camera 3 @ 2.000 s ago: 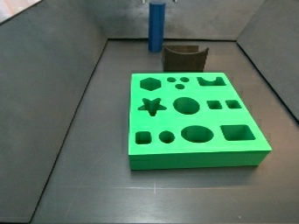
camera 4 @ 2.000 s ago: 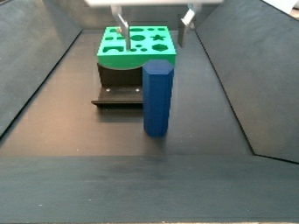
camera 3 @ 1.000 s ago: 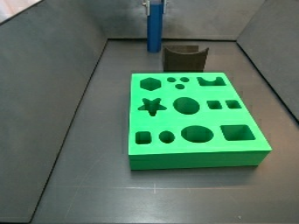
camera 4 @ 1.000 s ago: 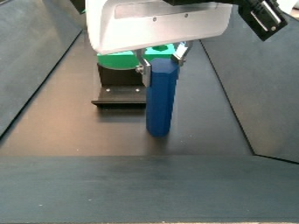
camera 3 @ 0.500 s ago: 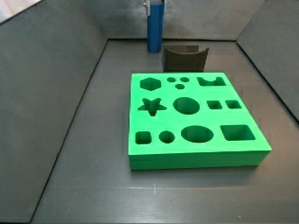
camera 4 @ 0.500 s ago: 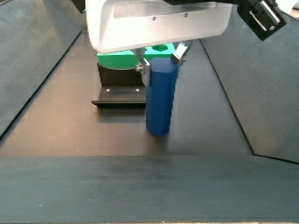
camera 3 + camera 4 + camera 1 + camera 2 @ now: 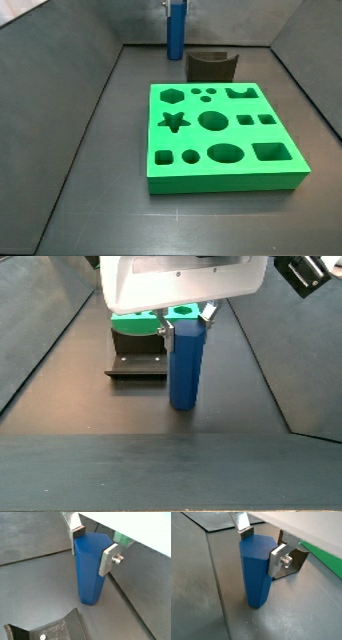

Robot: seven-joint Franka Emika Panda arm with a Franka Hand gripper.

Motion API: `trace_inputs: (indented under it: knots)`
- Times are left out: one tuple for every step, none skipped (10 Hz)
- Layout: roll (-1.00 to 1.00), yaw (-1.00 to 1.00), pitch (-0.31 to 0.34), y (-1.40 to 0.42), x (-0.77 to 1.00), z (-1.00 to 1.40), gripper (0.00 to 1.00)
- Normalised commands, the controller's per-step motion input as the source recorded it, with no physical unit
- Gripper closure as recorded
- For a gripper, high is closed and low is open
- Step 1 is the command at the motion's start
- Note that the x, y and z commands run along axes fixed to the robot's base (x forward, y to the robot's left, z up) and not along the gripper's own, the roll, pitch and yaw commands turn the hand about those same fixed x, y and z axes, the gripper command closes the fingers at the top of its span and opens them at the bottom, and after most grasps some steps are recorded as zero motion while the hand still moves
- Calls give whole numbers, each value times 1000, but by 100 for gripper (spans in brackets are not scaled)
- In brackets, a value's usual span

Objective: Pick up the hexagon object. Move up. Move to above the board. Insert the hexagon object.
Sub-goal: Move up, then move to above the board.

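Note:
The hexagon object is a tall blue prism standing upright on the dark floor; it also shows in the other wrist view and in both side views. My gripper is at the prism's top, with one silver finger pressed on each side, shut on it. The board is a bright green block with shaped holes lying flat; in a side view only a strip of it shows behind the gripper body.
The fixture, a dark bracket, stands on the floor between the prism and the board; it also shows in both wrist views. Sloping grey walls enclose the floor on both sides.
Two seconds ago the gripper hung high with its fingers apart; it has come down over the prism's top. In the last half second the gripper body has edged up slightly.

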Motion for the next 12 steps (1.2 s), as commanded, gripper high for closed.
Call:
trace_inputs:
  knots:
    - [0, 0, 0, 0, 0, 833, 100]
    - [-11, 45, -14, -98, 42, 780, 100]
    - [-10, 50, -1, -83, 32, 705, 100]
    - [-3, 45, 26, -38, 16, 498, 100]
    - [3, 39, 45, -24, 17, 325, 100]
    - [-77, -81, 111, -50, -475, 1000, 100]
    - [-65, -83, 100, -47, -484, 1000, 100]
    - [-24, -76, 27, -41, -453, 1000, 100]
    - [-8, -66, 13, -38, -434, 1000, 100]
    - [15, -50, 11, -31, -388, 1000, 100]
    - [20, -42, 25, -25, -359, 1000, 100]
    - [20, -30, 32, -16, -323, 1000, 100]
